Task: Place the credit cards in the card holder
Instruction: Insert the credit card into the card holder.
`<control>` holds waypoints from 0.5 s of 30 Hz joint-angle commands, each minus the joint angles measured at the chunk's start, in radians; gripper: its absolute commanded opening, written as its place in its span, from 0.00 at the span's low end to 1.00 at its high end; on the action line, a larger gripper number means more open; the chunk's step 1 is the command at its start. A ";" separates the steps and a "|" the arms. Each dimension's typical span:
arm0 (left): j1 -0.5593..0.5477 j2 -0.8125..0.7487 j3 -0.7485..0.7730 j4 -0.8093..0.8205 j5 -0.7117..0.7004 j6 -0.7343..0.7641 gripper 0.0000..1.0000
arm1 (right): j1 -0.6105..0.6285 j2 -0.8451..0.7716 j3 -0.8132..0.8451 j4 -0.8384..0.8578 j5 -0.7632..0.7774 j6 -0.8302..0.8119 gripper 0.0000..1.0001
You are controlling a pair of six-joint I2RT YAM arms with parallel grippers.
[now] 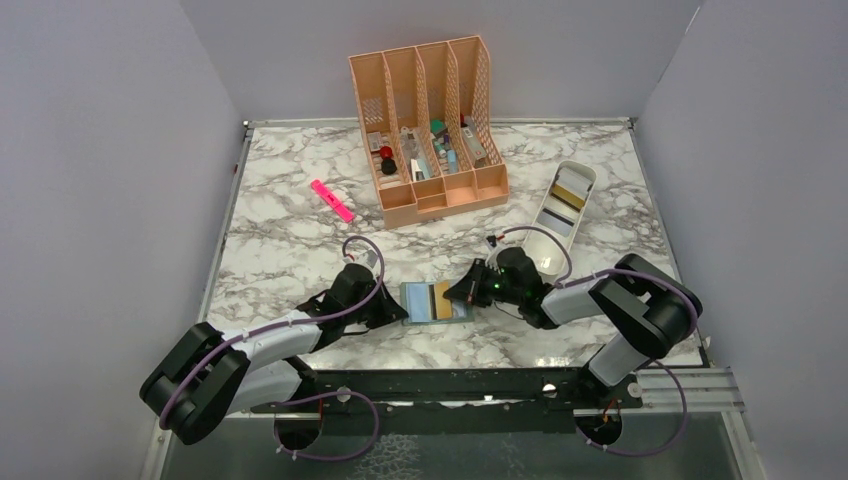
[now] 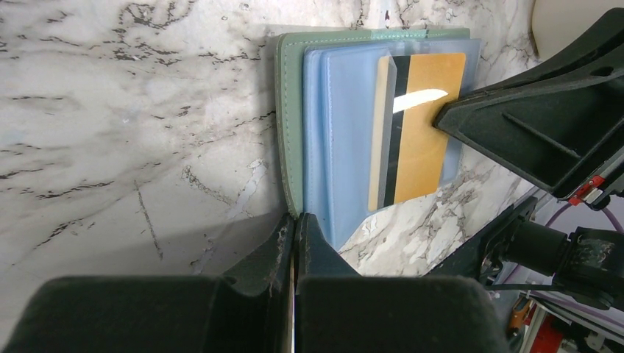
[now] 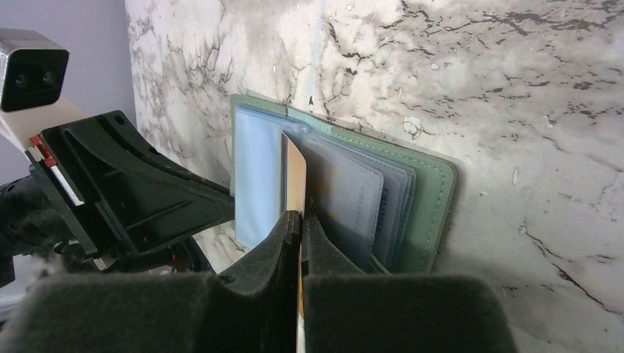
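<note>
card holder: the card holder [image 2: 289,125] lies open flat on the marble table [image 1: 290,250], near the front edge, right between the two arms.
card in play: gold card [image 2: 427,140] with a dark stripe. Its leading edge is already under the lip of the blue-grey pocket [image 2: 342,147], and most of it is sticking out.
right gripper: the right gripper [image 3: 300,219] is clamped on the trailing edge of the gold card, which shows edge-on between the fingers.
left gripper: the left gripper [image 2: 295,224] is closed with its tips against the holder's near edge. It looks like it's pinning the holder down, though I can't tell if a flap is nipped in there.
step, imo: slide the card the rest of the way in.
how to do it right: keep the card low and square to the pocket mouth and push straight along the slot. Keep the left tips down so the holder doesn't skate. Let go only once the pocket has the card.
watch out: the two grippers are close over the holder, so a crooked push could buckle the pocket.
rest of the job: more credit cards [image 1: 566,200] sit in the white tray [image 1: 585,172], back right, well apart from the holder.
room to move: there's bare marble between the holder and the tray. The peach organizer [image 1: 400,205] and pink highlighter [image 1: 332,200] are further back.
</note>
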 commanded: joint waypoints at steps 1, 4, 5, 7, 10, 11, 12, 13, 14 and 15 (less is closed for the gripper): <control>0.003 -0.009 -0.001 0.009 -0.014 0.004 0.00 | 0.017 0.029 0.005 0.004 -0.006 0.007 0.06; 0.003 -0.009 0.001 0.014 -0.011 0.000 0.00 | 0.029 0.025 0.005 0.016 0.027 0.030 0.04; 0.001 -0.009 0.003 0.014 -0.010 -0.002 0.00 | 0.032 0.030 0.007 0.025 0.032 0.036 0.03; 0.000 -0.012 0.005 0.015 -0.008 -0.002 0.00 | 0.040 0.042 0.011 0.042 0.033 0.051 0.01; -0.003 -0.019 0.006 0.016 -0.009 -0.007 0.00 | 0.056 0.063 0.009 0.083 0.044 0.077 0.01; -0.005 -0.021 0.007 0.015 -0.008 -0.006 0.00 | 0.062 0.071 0.011 0.094 0.045 0.084 0.01; -0.007 -0.024 0.006 0.015 -0.008 -0.008 0.00 | 0.068 0.079 0.017 0.099 0.043 0.087 0.01; -0.007 -0.028 0.005 0.014 -0.010 -0.010 0.00 | 0.072 0.087 0.023 0.096 0.041 0.087 0.01; -0.009 -0.031 0.003 0.015 -0.011 -0.011 0.00 | 0.076 0.091 0.030 0.084 0.039 0.084 0.04; -0.008 -0.033 0.002 0.013 -0.011 -0.011 0.00 | 0.078 0.085 0.038 0.065 0.040 0.075 0.07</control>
